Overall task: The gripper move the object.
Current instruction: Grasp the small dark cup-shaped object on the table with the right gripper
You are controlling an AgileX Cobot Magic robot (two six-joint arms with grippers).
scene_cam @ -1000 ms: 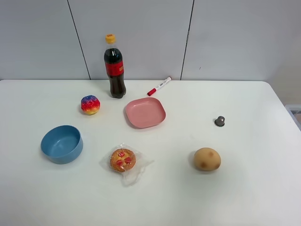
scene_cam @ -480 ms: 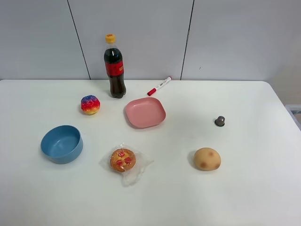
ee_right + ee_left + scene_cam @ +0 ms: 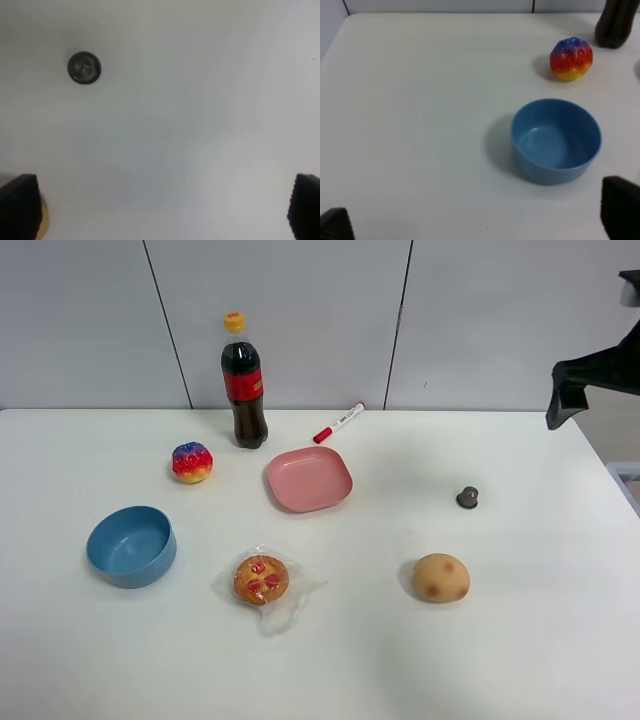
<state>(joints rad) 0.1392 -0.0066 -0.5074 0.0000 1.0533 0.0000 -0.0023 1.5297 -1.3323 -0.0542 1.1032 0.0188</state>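
Note:
The object (image 3: 467, 497) is a tiny dark grey dome with a small knob, standing on the white table at the right. The right wrist view shows it from above (image 3: 84, 68). My right gripper (image 3: 575, 380) hangs high at the upper right edge of the exterior view, well above and to the right of the object. In its wrist view the right gripper (image 3: 161, 206) is open and empty, with its fingers far apart. My left gripper (image 3: 477, 216) is open and empty near the blue bowl (image 3: 555, 140); it is out of the exterior view.
A tan bread-like lump (image 3: 440, 577) lies in front of the object. A pink plate (image 3: 308, 479), cola bottle (image 3: 243, 385), red marker (image 3: 338, 423), rainbow ball (image 3: 192, 462), blue bowl (image 3: 131, 545) and wrapped pastry (image 3: 262, 580) stand further left. The table's right edge (image 3: 610, 475) is close.
My right arm has come into the exterior view at the upper right; before, no arm showed. The things on the table have not moved.

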